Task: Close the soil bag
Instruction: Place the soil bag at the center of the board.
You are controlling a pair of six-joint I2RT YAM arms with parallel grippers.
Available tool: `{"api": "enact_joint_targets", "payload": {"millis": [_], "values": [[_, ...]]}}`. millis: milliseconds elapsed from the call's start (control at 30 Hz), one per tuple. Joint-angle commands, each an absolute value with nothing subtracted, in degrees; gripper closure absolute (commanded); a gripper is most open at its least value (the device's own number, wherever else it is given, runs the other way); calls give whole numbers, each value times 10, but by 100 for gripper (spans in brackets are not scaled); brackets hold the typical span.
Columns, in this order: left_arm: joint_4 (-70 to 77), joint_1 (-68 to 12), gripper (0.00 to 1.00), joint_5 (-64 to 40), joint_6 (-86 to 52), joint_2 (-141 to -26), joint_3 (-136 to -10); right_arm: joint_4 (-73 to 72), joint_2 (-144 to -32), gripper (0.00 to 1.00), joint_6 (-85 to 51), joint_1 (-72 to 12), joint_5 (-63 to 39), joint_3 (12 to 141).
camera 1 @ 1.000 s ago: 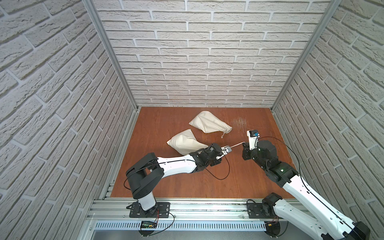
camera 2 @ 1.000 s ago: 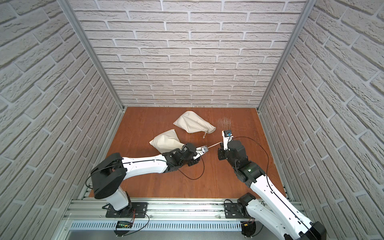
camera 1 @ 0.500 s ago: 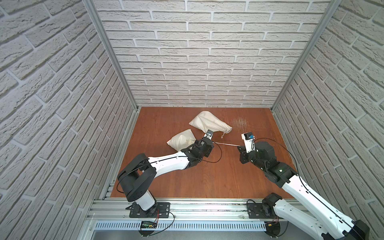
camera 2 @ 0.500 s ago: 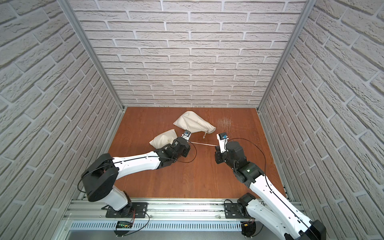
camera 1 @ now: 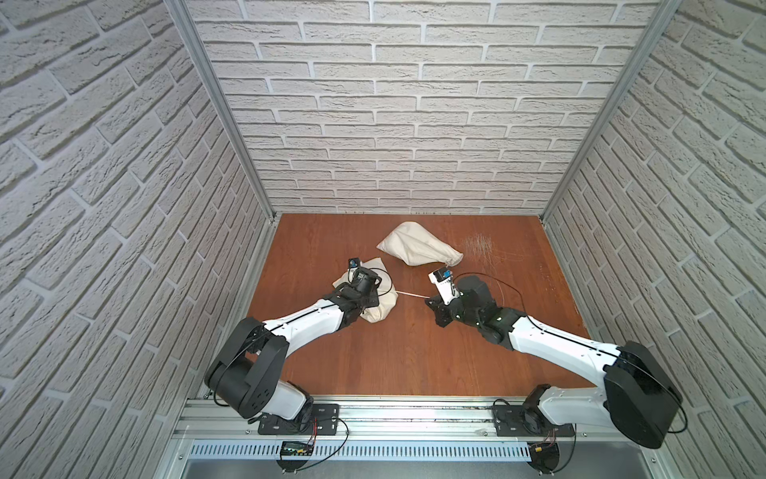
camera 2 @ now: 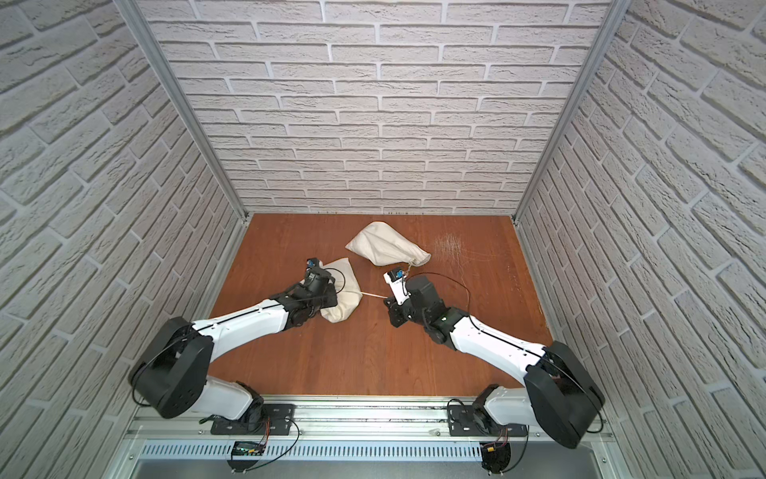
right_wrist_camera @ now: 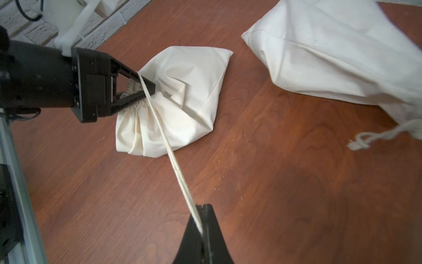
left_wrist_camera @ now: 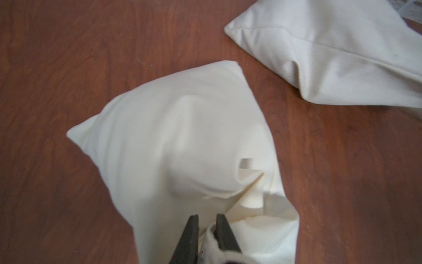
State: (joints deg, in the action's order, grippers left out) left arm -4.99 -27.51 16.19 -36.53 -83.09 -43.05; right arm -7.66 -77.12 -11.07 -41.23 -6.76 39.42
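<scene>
The soil bag (camera 1: 378, 312) is a cream cloth sack lying left of the middle of the brown board, partly under my left wrist in both top views. Its neck (right_wrist_camera: 134, 107) is puckered tight. My left gripper (right_wrist_camera: 148, 90) is shut on that neck, and cloth bunches between its fingers (left_wrist_camera: 191, 230). The bag's drawstring (right_wrist_camera: 173, 160) runs taut from there to my right gripper (right_wrist_camera: 202, 206), which is shut on it. In a top view the drawstring (camera 1: 414, 295) crosses to the right gripper (camera 1: 430, 299) at mid-board.
A second cream bag (camera 1: 416, 249) lies further back, its neck drawn shut and a frayed cord end (right_wrist_camera: 358, 142) trailing off it. Brick walls (camera 1: 414, 124) close three sides. A metal rail (camera 1: 393, 408) runs along the front edge. Scratches (camera 1: 481, 244) mark the back right.
My left gripper has moved left from beside the right gripper, along the cord to the bag's neck, and narrowed there. The cord now stretches taut. The right gripper shifted slightly left.
</scene>
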Motion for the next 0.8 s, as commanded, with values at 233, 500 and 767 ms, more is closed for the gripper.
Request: {"api": "enact_joint_targets", "payload": {"millis": [233,500,767], "values": [[-171,-185,68,401,-344,-804,-416,-1,-755,63,-90,-381,-2,426],[-153,-231,35,386,-285,-773,-442,46,-708,42,-82,-306,27,440],[-166,-371,2,407,-148,-724,-493,-2,-760,33,-102,-220,43,429]]}}
